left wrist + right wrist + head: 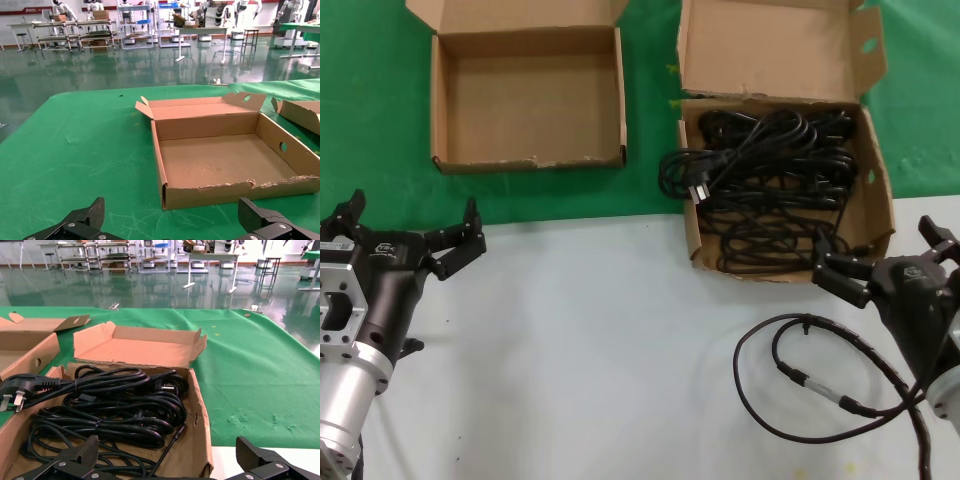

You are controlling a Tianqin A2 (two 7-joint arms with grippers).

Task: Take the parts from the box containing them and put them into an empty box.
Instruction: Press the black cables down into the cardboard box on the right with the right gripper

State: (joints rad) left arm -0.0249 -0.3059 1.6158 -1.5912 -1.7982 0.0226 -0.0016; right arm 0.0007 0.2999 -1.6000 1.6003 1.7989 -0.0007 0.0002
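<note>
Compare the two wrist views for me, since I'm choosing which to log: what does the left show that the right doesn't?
Only the left wrist view shows most of the inside of the empty box, bare, with its ragged front wall. Only the right wrist view shows the power cords piled in the box containing them, one plug hanging over its wall. Both share the green cloth and an open gripper: left gripper, right gripper.

I can read no text anywhere. My left gripper (408,232) and my right gripper (885,258) each carry a small pale mark on the black housing, too small to make out. Both cardboard boxes are plain brown, unprinted.
</note>
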